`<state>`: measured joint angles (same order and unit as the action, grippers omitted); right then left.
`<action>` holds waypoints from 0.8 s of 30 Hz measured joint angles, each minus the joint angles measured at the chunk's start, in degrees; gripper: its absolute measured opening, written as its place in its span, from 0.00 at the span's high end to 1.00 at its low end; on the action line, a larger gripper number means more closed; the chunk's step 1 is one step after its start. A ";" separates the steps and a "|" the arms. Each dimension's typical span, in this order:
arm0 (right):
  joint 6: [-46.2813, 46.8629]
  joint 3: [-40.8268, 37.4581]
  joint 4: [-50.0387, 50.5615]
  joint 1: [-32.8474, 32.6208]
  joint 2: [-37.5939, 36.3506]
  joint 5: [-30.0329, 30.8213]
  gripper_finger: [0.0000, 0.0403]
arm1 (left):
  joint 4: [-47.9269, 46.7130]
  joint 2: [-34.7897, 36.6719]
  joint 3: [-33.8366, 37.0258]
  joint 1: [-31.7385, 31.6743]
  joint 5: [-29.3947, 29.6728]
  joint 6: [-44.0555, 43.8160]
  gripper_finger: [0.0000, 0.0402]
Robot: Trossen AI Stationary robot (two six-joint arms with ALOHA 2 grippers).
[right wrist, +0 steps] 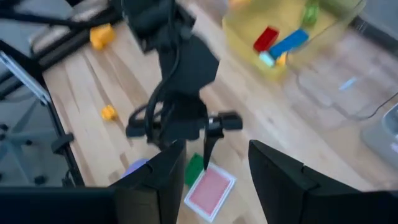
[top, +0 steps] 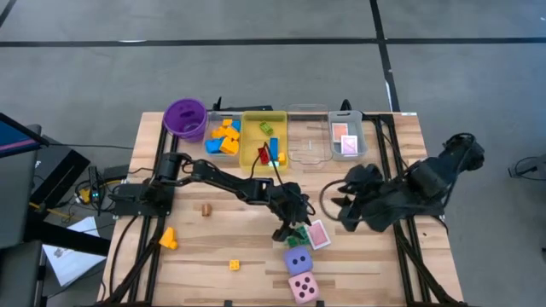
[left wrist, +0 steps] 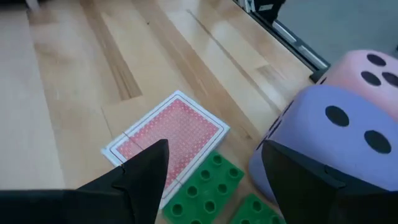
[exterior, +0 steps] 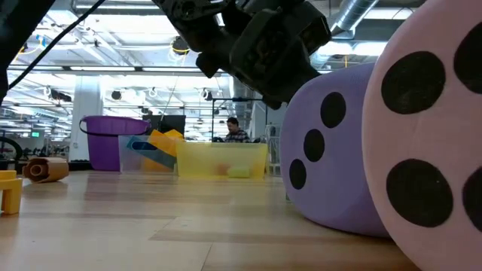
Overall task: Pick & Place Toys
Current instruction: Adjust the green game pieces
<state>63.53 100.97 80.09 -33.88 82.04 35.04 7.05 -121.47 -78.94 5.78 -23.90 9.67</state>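
A pink-backed card (left wrist: 168, 137) lies flat on the table, with two green bricks (left wrist: 205, 190) against its near edge. My left gripper (left wrist: 214, 149) hangs open just above them, one finger over the card and the other close beside the purple die (left wrist: 336, 137). The pink die (left wrist: 367, 68) rests on the table next to the purple one. In the high view the left gripper (top: 288, 230) is at the table's middle front, beside the card (top: 318, 234). My right gripper (top: 343, 207) hovers high to the right, open and empty, and looks down on the left arm.
Along the far edge stand a purple cup (top: 184, 118), a clear tray of bricks (top: 223, 136), a yellow tray (top: 263, 141), a clear tray (top: 307, 145) and a tray of cards (top: 347, 141). A yellow brick (top: 168, 239), an orange brick (top: 234, 265) and a brown roll (top: 206, 208) lie loose on the left.
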 joint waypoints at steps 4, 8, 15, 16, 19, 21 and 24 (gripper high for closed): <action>1.54 -0.02 0.04 1.26 3.01 -4.45 0.58 | -0.20 0.00 0.00 0.59 0.13 2.05 0.41; 3.49 -0.02 0.07 3.09 5.09 -9.28 0.58 | -0.29 0.00 0.00 1.27 0.13 2.12 0.44; 4.02 -0.02 -1.63 5.69 5.18 -13.06 0.58 | -1.17 0.02 2.72 1.92 0.37 9.30 0.47; 4.03 -0.02 -1.86 6.02 5.03 -13.16 0.58 | -0.98 0.02 3.56 1.92 0.37 9.92 0.47; 4.03 0.00 -3.09 6.98 4.72 -13.17 0.58 | -0.32 0.02 6.31 1.75 0.35 11.36 0.48; 4.02 -0.02 -3.04 7.19 4.47 -13.17 0.58 | -0.06 0.02 7.25 1.52 0.35 11.38 0.48; 4.03 0.00 -3.24 7.83 4.33 -13.15 0.58 | 2.82 0.04 8.78 1.35 0.34 11.43 0.48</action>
<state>67.56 100.97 76.86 -26.05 86.37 21.88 9.87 -121.43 -70.16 7.14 -23.56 21.10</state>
